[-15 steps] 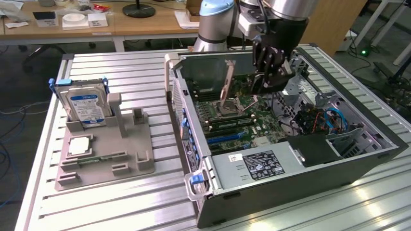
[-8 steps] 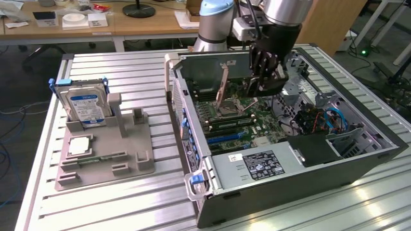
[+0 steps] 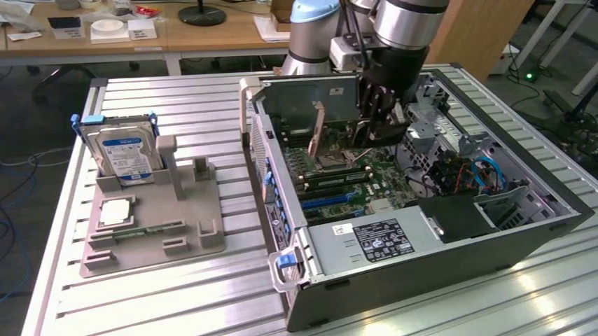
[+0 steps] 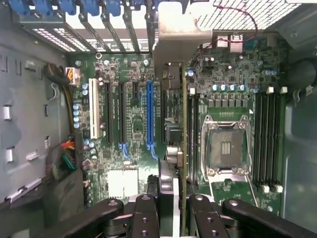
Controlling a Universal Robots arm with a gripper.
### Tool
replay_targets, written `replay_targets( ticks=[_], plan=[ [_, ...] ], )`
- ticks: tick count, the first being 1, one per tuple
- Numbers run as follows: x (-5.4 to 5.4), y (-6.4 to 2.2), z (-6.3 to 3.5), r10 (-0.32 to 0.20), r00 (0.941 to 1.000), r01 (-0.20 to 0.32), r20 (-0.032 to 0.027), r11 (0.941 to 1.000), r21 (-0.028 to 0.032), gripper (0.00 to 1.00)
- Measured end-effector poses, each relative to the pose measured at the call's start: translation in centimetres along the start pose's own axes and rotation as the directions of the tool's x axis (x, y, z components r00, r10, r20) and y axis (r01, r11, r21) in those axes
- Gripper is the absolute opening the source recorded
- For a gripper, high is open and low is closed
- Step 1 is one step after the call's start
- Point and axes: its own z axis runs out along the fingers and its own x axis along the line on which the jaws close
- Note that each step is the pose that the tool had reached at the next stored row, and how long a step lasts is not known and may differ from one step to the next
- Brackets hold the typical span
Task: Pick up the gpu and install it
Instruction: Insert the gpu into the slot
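Nearest in the exterior view: ridged metal surface (image 3: 168, 301), carrying a grey tray (image 3: 154, 231) on that view's left and an open PC case (image 3: 421, 210) on its right. On the tray: silver hard drive (image 3: 126, 155) with blue label, upright in a slot at the far end; a flat chip (image 3: 114, 212) lying nearer; a narrow green memory stick (image 3: 145, 229) lying in a groove just beside it.

Inside the case, nearest: grey power supply (image 3: 374, 241) with a black label. Behind it: green motherboard (image 3: 351, 178), with blue slots, an empty CPU socket (image 3: 334, 161) and memory slots. On the exterior view's right: drive bay with blue and orange cables (image 3: 472, 175).

Above the motherboard: arm (image 3: 407, 28) reaching down into the case, fingers (image 3: 379, 105) closed on the gpu (image 3: 318, 122). Gpu held on edge, upright, over the board, near the case's far wall and not seated in a slot.

In the wrist view: black fingers (image 4: 146, 218) clamped on the top edge of the gpu (image 4: 183, 163), seen edge-on as a thin green line, with its silver bracket (image 4: 181, 42) toward the case's rear wall. Card hanging between the blue slot (image 4: 149, 116) and the socket (image 4: 225, 148), nearer the socket side. White slot (image 4: 93, 109) and black slots lying beyond the blue one.

Farthest: wooden desks (image 3: 159, 35) with small items, and a floor with cables.
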Motion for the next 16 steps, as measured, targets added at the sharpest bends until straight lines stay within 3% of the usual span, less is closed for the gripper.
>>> replay_targets(
  ticks=[3,9,13,16],
  plan=[
    [0.0,0.81,0.54,0.000,1.0000,0.000,-0.0001,1.0000,0.0000,0.28],
    [0.4,1.06,1.24,0.001,1.0000,-0.001,0.0030,1.0000,-0.0001,0.28],
    [0.4,2.40,1.84,0.001,1.0000,-0.001,0.0030,1.0000,0.0000,0.28],
    [0.6,2.47,2.38,0.001,1.0000,-0.001,0.0029,1.0000,-0.0001,0.28]
  ],
)
